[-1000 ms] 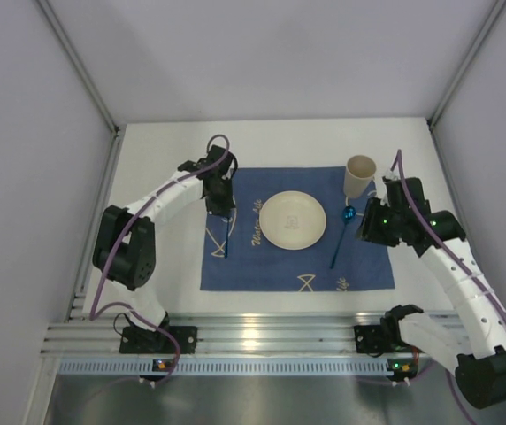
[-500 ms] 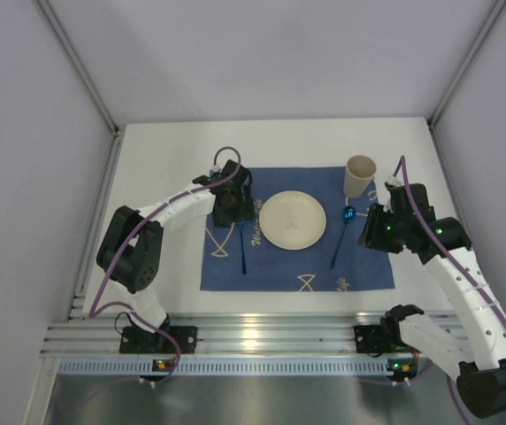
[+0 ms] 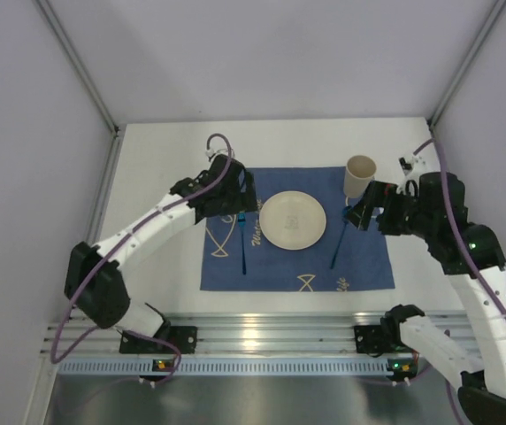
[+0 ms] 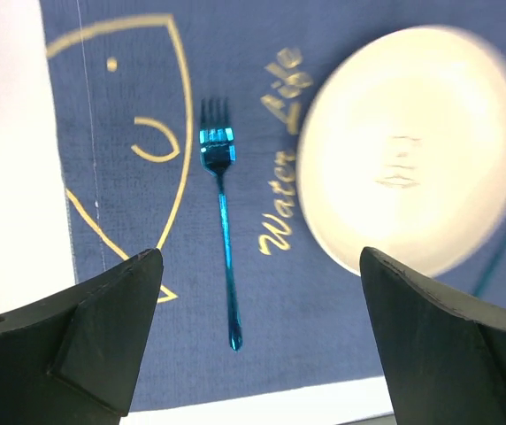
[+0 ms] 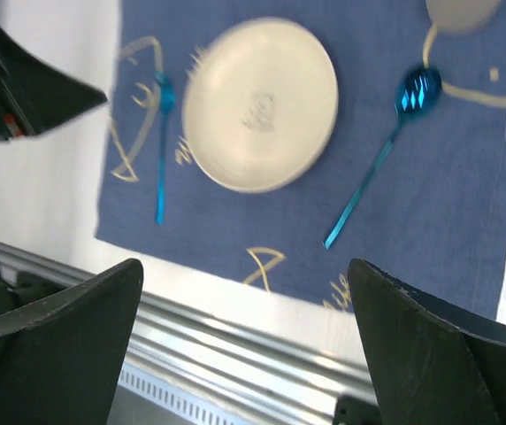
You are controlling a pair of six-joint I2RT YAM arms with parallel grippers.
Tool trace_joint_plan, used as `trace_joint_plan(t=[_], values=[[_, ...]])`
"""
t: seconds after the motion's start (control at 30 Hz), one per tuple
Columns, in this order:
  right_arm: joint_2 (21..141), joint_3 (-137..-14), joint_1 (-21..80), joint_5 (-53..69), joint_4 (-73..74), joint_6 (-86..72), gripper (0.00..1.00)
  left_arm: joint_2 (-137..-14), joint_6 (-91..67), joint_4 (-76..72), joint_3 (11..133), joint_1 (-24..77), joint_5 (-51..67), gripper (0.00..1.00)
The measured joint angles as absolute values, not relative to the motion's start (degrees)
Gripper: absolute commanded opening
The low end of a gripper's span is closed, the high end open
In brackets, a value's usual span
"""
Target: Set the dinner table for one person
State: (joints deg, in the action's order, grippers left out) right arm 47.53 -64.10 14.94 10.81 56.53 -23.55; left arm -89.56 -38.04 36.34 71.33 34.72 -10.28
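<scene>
Lab robot test cell, not a home: a plain white table (image 3: pixel 160 177) is boxed in by bare grey panel walls (image 3: pixel 23 177) with metal corner profiles (image 3: pixel 76 64). Two white-and-black arms (image 3: pixel 147 232) are bolted to an aluminium extrusion rail (image 3: pixel 262 335) at the near edge, with purple cables (image 3: pixel 216 142) looped along them and status LEDs (image 3: pixel 157 365) lit at the bases. The only domestic bit is a staged place setting on a blue fish-print mat (image 3: pixel 359 266): plate (image 3: pixel 294 220), fork (image 3: pixel 243 248), spoon (image 3: pixel 337 248), cup (image 3: pixel 359 175).
</scene>
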Motion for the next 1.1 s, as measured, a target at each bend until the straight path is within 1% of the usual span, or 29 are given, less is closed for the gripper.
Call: trace_joint_plan(t=[0.1, 0.2, 0.33, 0.47, 0.57, 0.73, 0.9, 1.1], values=[[46.8, -68.8, 14.9, 11.9, 53.3, -23.6, 0.99, -80.5, -36.3, 36.2, 71.0, 37.9, -14.2, 0.98], [43.7, -67.7, 14.9, 9.1, 50.2, -24.3, 1.00, -70.3, -34.7, 33.4, 67.1, 41.0, -20.3, 0.98], [34.2, -58.2, 14.9, 3.1, 49.8, -26.9, 1.00, -54.1, -31.2, 27.4, 52.8, 42.3, -28.4, 0.98], [25.2, -51.2, 14.9, 1.4, 50.7, -30.3, 1.00, -39.4, -27.4, 22.2, 37.3, 42.3, -36.2, 0.98], [23.6, -49.8, 14.9, 1.1, 50.8, -31.7, 1.00, -33.0, -25.9, 20.2, 32.3, 42.3, -39.8, 0.99], [26.2, -49.8, 14.9, 1.1, 50.6, -32.4, 1.00, -32.1, -25.1, 18.9, 32.2, 42.3, -44.0, 0.99], [27.2, -49.2, 14.9, 1.5, 50.5, -32.6, 1.00, -34.4, -25.2, 19.0, 32.3, 42.3, -45.1, 0.99], [27.9, -49.1, 14.9, 2.9, 50.1, -32.1, 1.00, -34.3, -25.4, 19.0, 32.3, 42.3, -46.1, 0.98]])
